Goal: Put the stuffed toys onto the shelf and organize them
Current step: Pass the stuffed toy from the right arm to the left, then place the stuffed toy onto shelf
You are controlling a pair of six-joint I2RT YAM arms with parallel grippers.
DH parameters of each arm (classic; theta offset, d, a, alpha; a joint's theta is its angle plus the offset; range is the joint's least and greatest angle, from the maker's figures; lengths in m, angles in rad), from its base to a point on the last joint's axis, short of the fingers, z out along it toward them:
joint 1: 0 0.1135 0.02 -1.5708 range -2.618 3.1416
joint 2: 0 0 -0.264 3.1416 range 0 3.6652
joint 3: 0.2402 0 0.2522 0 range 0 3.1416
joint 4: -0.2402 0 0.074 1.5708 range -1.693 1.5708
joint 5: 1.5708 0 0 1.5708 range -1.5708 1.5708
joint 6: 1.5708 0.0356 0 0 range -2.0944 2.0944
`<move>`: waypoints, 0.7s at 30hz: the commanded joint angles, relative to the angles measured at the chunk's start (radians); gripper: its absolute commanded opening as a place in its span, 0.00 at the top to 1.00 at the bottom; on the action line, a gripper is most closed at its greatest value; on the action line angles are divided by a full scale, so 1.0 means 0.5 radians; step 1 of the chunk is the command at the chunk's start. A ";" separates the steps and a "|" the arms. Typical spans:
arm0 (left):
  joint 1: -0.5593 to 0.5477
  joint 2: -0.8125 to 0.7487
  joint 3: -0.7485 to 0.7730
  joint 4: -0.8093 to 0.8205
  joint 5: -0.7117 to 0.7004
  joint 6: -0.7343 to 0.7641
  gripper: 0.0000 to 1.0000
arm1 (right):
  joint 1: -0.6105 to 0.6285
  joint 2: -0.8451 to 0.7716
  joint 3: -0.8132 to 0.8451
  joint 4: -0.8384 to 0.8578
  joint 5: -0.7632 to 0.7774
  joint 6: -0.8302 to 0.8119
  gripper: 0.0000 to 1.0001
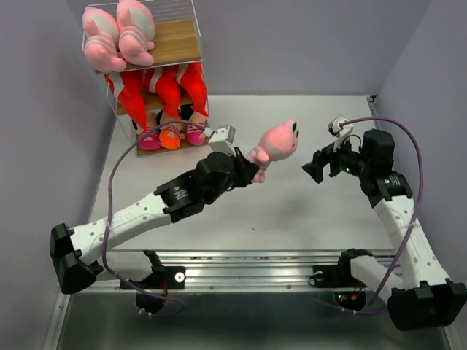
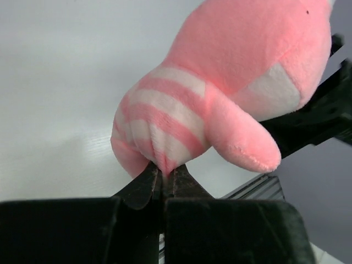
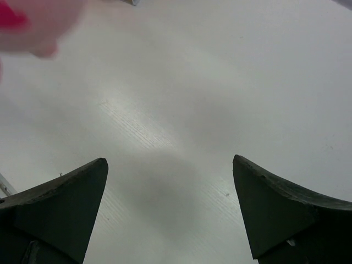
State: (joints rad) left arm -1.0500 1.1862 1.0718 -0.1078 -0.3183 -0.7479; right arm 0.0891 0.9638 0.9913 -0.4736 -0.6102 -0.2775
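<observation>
My left gripper [image 1: 255, 169] is shut on the bottom of a pink striped animal [image 1: 277, 142] and holds it above the table's middle; the left wrist view shows the pads [image 2: 148, 181] pinching its striped belly [image 2: 220, 93]. My right gripper [image 1: 312, 166] is open and empty, just right of the toy; its fingers [image 3: 66, 203] frame bare table. The shelf [image 1: 175, 44] stands at the back left. Two pink striped animals [image 1: 117, 33] lie on its top board, three red sharks [image 1: 164, 87] on the middle one, and dolls [image 1: 171, 135] on the lowest.
White table [image 1: 292, 211] runs to grey walls at left, back and right. A metal rail [image 1: 255, 266] with the arm bases lines the near edge. The right arm's purple cable [image 1: 408, 138] loops over the table's right side.
</observation>
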 commanded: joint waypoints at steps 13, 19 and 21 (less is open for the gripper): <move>0.704 0.091 1.454 -0.612 -0.082 0.317 1.00 | -0.052 -0.044 -0.455 0.441 0.018 0.184 0.00; 1.112 0.373 1.924 -0.742 0.173 0.266 1.00 | -0.052 -0.062 -0.479 0.435 0.012 0.202 0.00; 1.243 0.447 2.001 -0.733 0.287 0.198 1.00 | -0.052 -0.078 -0.482 0.435 -0.004 0.211 0.00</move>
State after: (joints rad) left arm -0.5270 1.3548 1.9850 -0.4408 -0.2863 -0.6270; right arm 0.0711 0.9535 0.7521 -0.3206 -0.5861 -0.1867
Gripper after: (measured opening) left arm 0.080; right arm 0.998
